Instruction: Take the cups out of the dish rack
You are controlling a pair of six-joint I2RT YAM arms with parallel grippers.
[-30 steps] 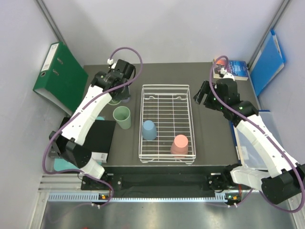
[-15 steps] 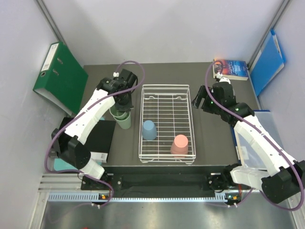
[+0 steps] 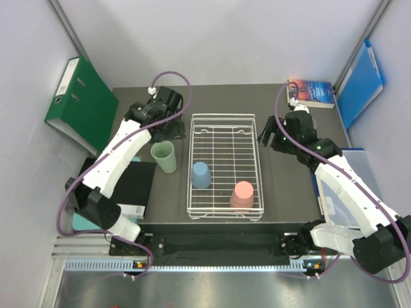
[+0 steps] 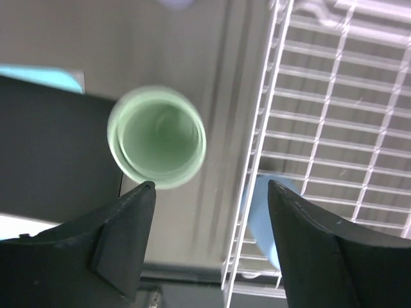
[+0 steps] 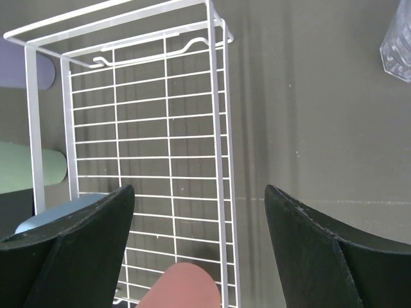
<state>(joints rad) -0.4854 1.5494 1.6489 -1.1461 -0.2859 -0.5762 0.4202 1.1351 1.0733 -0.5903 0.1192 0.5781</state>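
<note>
The dish rack [image 3: 225, 142], at the centre of the bench [image 3: 286, 189], holds a blue cup [image 3: 201, 174] and a pink cup [image 3: 242, 195], both inverted at its near end. The green cup [image 3: 164, 157] stands upright on the bench, left of the rack. The left claw [image 4: 209, 192] and right claw [image 5: 199, 190] are spread.

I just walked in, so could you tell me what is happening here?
This is a dish rack being unloaded. The left gripper hangs open near a mint green cup standing upright on the table left of the rack. A blue cup and a pink cup sit upside down inside it. The right gripper hovers open, empty, right of the rack.
</note>
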